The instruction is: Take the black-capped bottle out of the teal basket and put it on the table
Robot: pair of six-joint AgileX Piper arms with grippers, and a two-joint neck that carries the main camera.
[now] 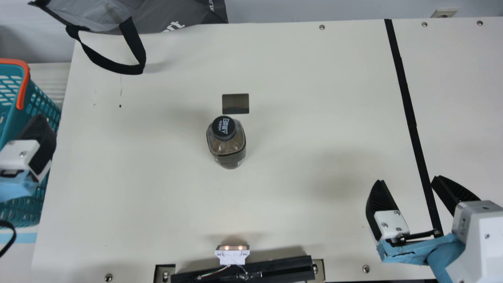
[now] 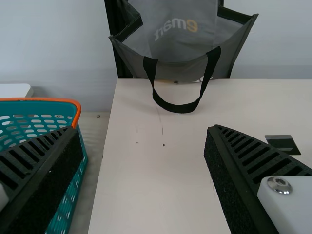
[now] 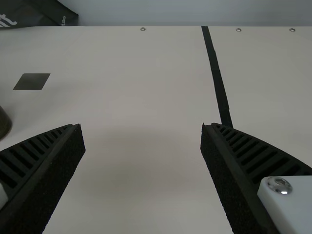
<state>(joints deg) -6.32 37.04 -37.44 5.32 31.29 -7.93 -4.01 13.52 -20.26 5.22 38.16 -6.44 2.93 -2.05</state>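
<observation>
The black-capped bottle (image 1: 226, 143) stands upright on the cream table, near its middle in the main view. At that view's left edge is the teal basket (image 1: 29, 208), beside the table; it also shows in the left wrist view (image 2: 73, 195). My left gripper (image 1: 39, 145) is over the basket's near side, partly cut off by the edge; in its wrist view the left gripper (image 2: 144, 129) is open and empty. To the right of the bottle, well apart, my right gripper (image 1: 407, 180) stands open; the right gripper (image 3: 142, 126) holds nothing in its wrist view.
A grey bag (image 1: 169, 15) with a black strap lies at the table's back left. A small dark card (image 1: 235, 103) is just behind the bottle. Black tape (image 1: 408, 114) runs along the right side, and a black bar (image 1: 275, 269) with a small lit device sits at the front edge.
</observation>
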